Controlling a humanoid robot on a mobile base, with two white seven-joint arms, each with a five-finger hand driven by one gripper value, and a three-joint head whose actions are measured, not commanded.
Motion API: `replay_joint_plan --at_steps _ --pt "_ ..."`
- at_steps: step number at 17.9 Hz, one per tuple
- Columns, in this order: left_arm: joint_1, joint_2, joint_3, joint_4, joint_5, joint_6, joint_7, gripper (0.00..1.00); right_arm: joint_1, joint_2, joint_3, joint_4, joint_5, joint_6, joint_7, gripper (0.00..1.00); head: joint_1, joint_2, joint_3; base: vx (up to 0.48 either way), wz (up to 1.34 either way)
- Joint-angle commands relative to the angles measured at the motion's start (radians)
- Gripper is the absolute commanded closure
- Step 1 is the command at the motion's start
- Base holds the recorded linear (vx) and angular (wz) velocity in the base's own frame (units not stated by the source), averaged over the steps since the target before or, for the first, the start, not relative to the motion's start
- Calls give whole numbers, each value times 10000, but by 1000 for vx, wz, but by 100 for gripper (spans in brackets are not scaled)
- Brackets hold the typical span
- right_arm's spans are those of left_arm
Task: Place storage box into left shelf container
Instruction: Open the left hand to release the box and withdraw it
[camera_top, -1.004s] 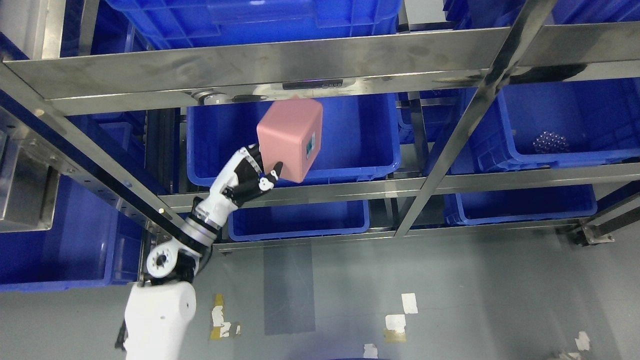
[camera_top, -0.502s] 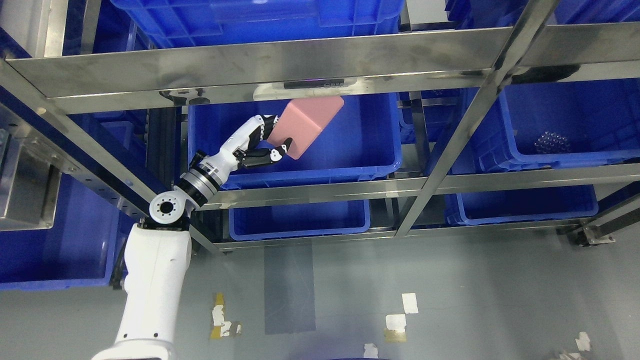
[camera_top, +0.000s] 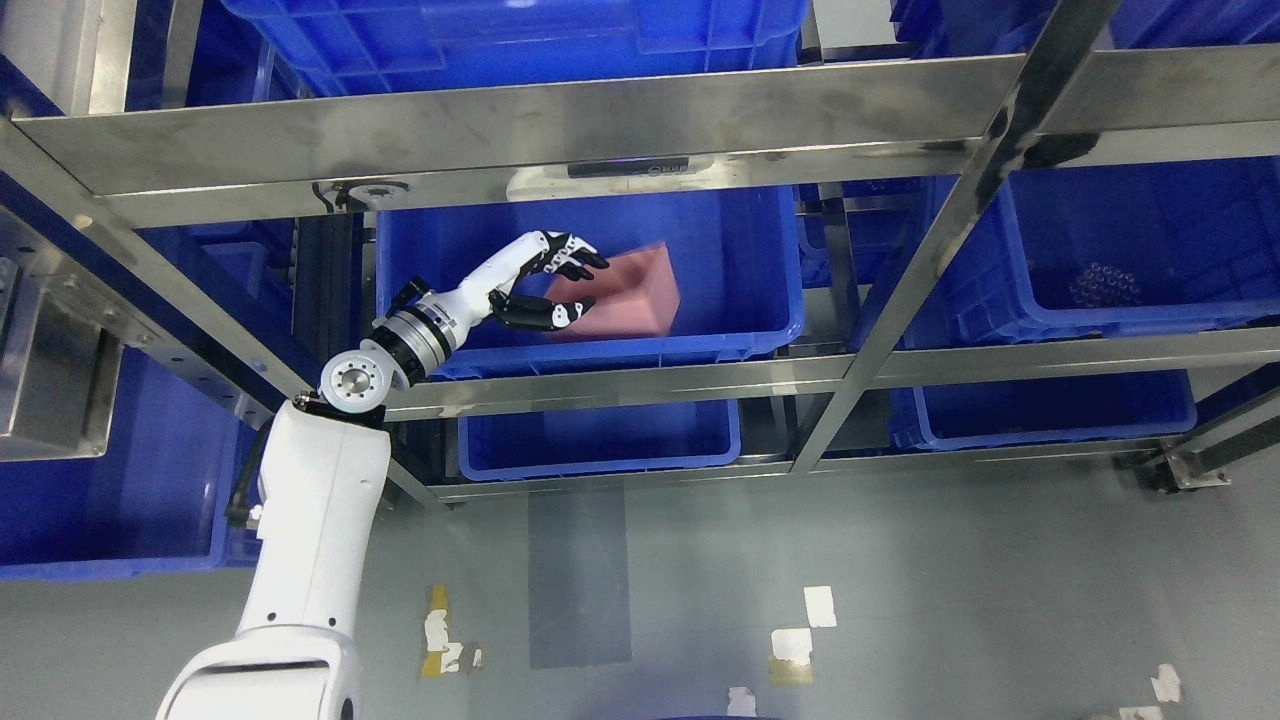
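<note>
A steel shelf frame (camera_top: 560, 115) crosses the top of the head view, with a slanted upright (camera_top: 930, 250) running down on the right. Blue bins fill the rack: one on the upper tier (camera_top: 510, 40), a right bin (camera_top: 1140, 250) holding a small cluster of shiny beads (camera_top: 1102, 284), and two lower bins (camera_top: 598, 438) near the grey floor (camera_top: 900, 600), which carries scraps of tape (camera_top: 795, 645). The horizontal steel beam hangs just above the opening of the left shelf container (camera_top: 740, 250), so the left arm reaches in beneath it.

Half a second ago the pink storage box (camera_top: 630, 295) was gripped high, tilted up toward the beam; a second ago it was in front of the container's near wall. Now it lies low inside the left shelf container, its bottom edge hidden behind the near rim. The left hand (camera_top: 545, 290) has loosened: the upper fingers (camera_top: 575, 262) are spread above the box's left end and the thumb sits by its lower left side (whether they touch the box cannot be told). They no longer clamp it.

The box's long axis runs roughly left to right, slightly raised at the right end, with a narrower face turned right.
</note>
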Motion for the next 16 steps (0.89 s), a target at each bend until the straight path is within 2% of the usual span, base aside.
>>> replay_joint_plan --at_steps 1,2,4,6,7,9,13,16 --pt "-278 74 20 357 22 -186 1537 15 -46 -175 0 -175 -215 -11 31 0 0 0 0 0 0" --pt "-232 74 -10 96 784 -264 1907 14 -46 -175 0 -175 -215 -11 31 0 0 0 0 0 0" --pt "-34 74 -118 -106 3690 -203 2186 14 -46 -175 0 -175 -215 4 16 0 0 0 0 0 0" --pt "333 74 -88 -639 5373 -203 2582 5 -46 -175 0 -175 -215 4 31 0 0 0 0 0 0" --pt "897 74 -87 -1418 5698 -203 3178 2 -46 -175 0 -175 -215 4 16 0 0 0 0 0 0" --pt "2200 74 -133 -3318 5946 -127 4131 1 -46 -175 0 -175 -215 4 31 0 0 0 0 0 0" --pt "4686 74 -118 -6970 5931 149 4350 0 -46 -175 0 -175 -215 4 16 0 0 0 0 0 0" --pt "6374 74 -362 -8707 5931 488 4334 0 -46 -175 0 -175 -215 4 16 0 0 0 0 0 0"
